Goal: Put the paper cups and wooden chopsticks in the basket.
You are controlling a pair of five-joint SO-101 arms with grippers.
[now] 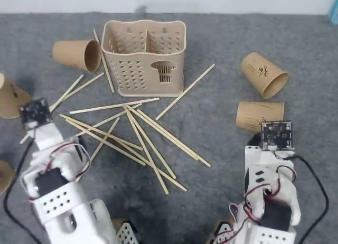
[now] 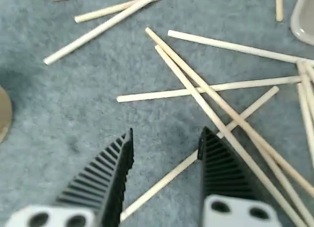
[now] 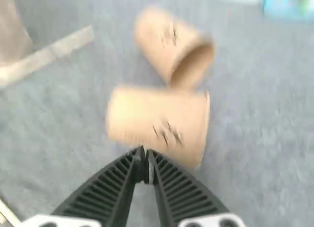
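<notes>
A beige perforated basket point(image 1: 143, 56) stands at the back middle of the grey mat. Several wooden chopsticks point(image 1: 142, 138) lie scattered in front of it. One paper cup point(image 1: 77, 54) lies left of the basket, two more at the right: one point(image 1: 263, 74) farther back, one point(image 1: 259, 115) nearer. My left gripper point(image 2: 166, 143) is open just above the mat, a chopstick point(image 2: 196, 156) running between its fingers. My right gripper point(image 3: 145, 160) is shut and empty, its tips close to the side of the nearer cup point(image 3: 159, 123), with the farther cup point(image 3: 174, 45) beyond.
Two more paper cups lie at the left edge, one point(image 1: 10, 97) farther back and one point(image 1: 5, 175) nearer. The left arm's body point(image 1: 55, 186) and the right arm's body point(image 1: 269, 191) fill the near corners. Open mat lies between the chopsticks and the right cups.
</notes>
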